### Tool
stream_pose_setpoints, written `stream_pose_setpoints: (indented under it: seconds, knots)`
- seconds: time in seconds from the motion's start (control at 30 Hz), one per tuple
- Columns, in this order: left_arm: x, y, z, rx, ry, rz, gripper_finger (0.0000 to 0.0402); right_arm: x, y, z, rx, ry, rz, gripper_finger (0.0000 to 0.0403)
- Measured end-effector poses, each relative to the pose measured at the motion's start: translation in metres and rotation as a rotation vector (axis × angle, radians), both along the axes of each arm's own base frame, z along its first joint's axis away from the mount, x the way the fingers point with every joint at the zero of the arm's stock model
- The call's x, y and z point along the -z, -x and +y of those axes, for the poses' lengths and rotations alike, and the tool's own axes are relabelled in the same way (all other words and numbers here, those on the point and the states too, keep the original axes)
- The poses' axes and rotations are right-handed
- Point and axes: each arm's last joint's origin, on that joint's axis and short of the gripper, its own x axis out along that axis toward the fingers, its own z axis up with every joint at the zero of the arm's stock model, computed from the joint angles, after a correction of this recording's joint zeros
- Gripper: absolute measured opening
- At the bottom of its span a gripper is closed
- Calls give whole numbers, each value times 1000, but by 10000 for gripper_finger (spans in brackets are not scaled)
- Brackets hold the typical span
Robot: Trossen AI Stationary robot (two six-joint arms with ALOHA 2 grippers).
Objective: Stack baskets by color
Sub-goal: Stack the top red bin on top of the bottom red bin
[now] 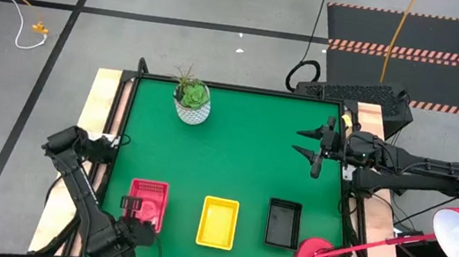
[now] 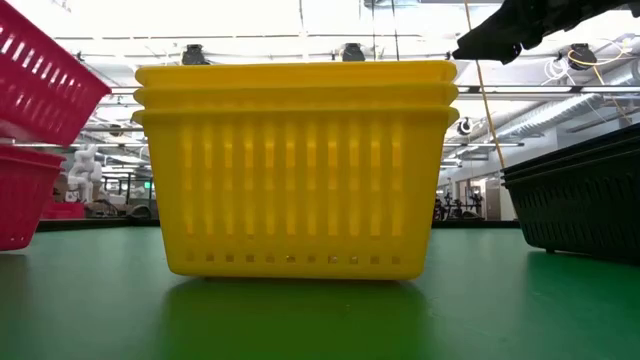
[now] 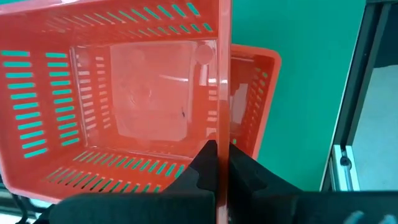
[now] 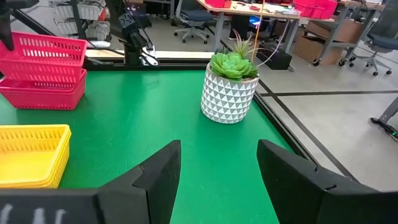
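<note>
- The yellow baskets (image 2: 296, 165) stood nested on the green bench (image 1: 236, 147) at the middle of its near edge; the low view showed three rims one above another, so I judged that pile complete.
- The black baskets (image 1: 283, 223) sat as one pile just beside the yellow, toward the right arm's side. The low view showed several dark rims at the picture's edge, but their number could not be counted there; the pile looked finished, since no loose black basket lay anywhere on the bench.
- The red pile (image 1: 147, 204) lay on the other side of the yellow, well apart from it, with the lower red baskets resting flat.
- The top red basket (image 3: 118, 99) was tilted over that pile, not yet seated; the left gripper (image 3: 219, 163) was clenched on its thin side wall, one finger on each side of it.
- The right gripper (image 4: 217, 171) hung released and empty over the bench's far right part, well away from all the baskets.
- By my reading only one step was left: lowering the tilted red basket square into its pile and letting go.
- No basket sat in a pile of the wrong colour.
</note>
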Motion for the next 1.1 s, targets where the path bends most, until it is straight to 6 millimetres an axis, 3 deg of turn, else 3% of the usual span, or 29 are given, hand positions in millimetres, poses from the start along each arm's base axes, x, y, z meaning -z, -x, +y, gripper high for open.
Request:
stream_pose_setpoints:
  seconds: [0.53, 0.67, 0.93, 1.1]
  knots:
    - [46, 12, -5, 29, 2, 28, 6, 0, 0, 0, -1, 3, 0, 208]
    - [54, 12, -5, 30, 19, 38, 23, 0, 0, 0, -1, 3, -1, 208]
    - [56, 13, -4, 52, 14, 60, 7, 0, 0, 0, -1, 2, 0, 208]
    - [56, 10, -1, 11, 2, 42, 49, 0, 0, 0, -1, -3, -1, 208]
